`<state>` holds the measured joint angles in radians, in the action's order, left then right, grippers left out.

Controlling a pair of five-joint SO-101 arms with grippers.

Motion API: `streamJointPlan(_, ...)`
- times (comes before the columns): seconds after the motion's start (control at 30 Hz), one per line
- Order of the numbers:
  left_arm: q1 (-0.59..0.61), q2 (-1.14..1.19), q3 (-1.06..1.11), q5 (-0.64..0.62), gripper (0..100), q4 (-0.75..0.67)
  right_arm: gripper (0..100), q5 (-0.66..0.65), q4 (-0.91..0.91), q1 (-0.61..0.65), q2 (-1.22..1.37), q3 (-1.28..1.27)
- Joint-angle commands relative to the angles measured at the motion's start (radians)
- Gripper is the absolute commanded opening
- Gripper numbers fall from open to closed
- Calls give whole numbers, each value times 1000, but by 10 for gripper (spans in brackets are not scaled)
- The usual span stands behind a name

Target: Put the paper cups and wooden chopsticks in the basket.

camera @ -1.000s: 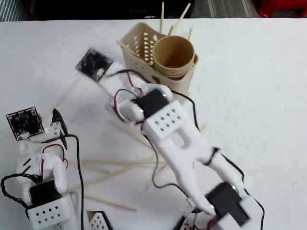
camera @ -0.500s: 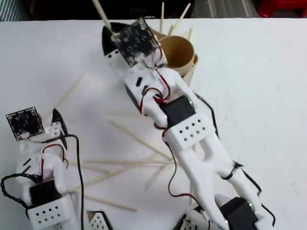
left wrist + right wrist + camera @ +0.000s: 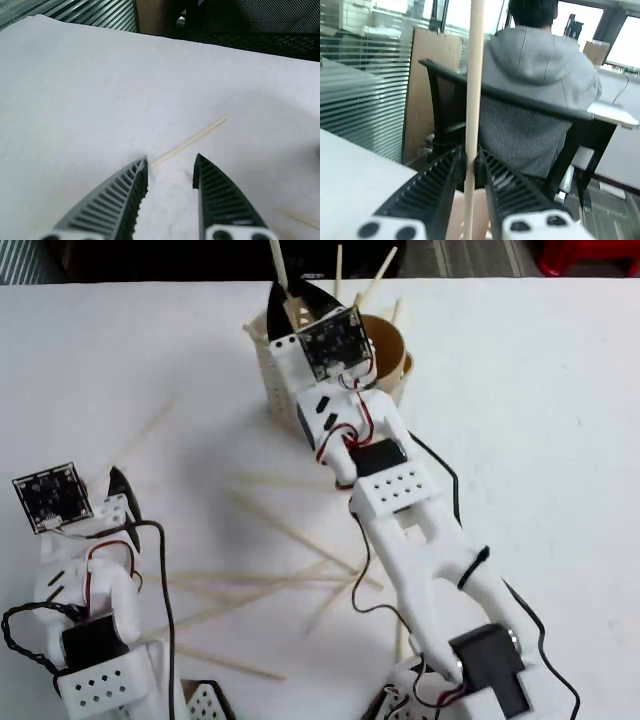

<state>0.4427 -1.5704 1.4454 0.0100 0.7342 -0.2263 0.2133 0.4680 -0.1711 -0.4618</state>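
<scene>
A basket (image 3: 270,380) stands at the far middle of the desk (image 3: 520,440), with paper cups (image 3: 388,345) and standing chopsticks (image 3: 338,262) inside. The right gripper (image 3: 290,295) hangs above it, a chopstick (image 3: 277,262) upright between its jaws. Loose chopsticks (image 3: 290,530) lie in front, right of the left gripper (image 3: 120,485).

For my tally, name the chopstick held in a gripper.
The upright chopstick clamped in the right gripper over the basket; the others lie on the table or stand in the basket.

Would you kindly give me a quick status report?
Right pincer shut on chopstick, over basket. Left pincer open above table. Loose chopsticks lie on it.
</scene>
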Motion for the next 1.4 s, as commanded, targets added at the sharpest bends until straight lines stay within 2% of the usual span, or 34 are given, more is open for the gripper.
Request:
streamJointPlan(0.0, 2, -15, -8, -8, 162, -28, 80, 15, -5, -15, 13, 58)
streamJointPlan(0.1, 2, -15, -8, -8, 162, -28, 154, 15, -73, -12, -13, 60)
streamJointPlan(0.23, 2, -15, -8, -8, 162, -28, 146, 15, -248, -8, -133, 68)
streamJointPlan(0.5, 2, -15, -3, -8, 162, -49, 144, 8, -1003, -5, -314, 273)
streamJointPlan(0.6, 2, -15, -3, -8, 162, -49, 144, -48, -1265, 16, -317, 339)
streamJointPlan(0.8, 2, -15, -3, -8, 162, -49, 146, -155, -1595, 87, -317, 339)
streamJointPlan(0.87, 2, -15, -2, -8, 162, -49, 159, -155, -1652, 124, -315, 333)
streamJointPlan(1.07, 2, -15, -2, -8, 162, -49, 343, -153, -1656, 243, -315, 103)
streamJointPlan(1.23, 2, -15, -2, -8, 162, -49, 353, -153, -1509, 358, -315, -98)
streamJointPlan(1.37, 2, -15, -2, -8, 162, -49, 354, -68, -1371, 447, -297, -201)
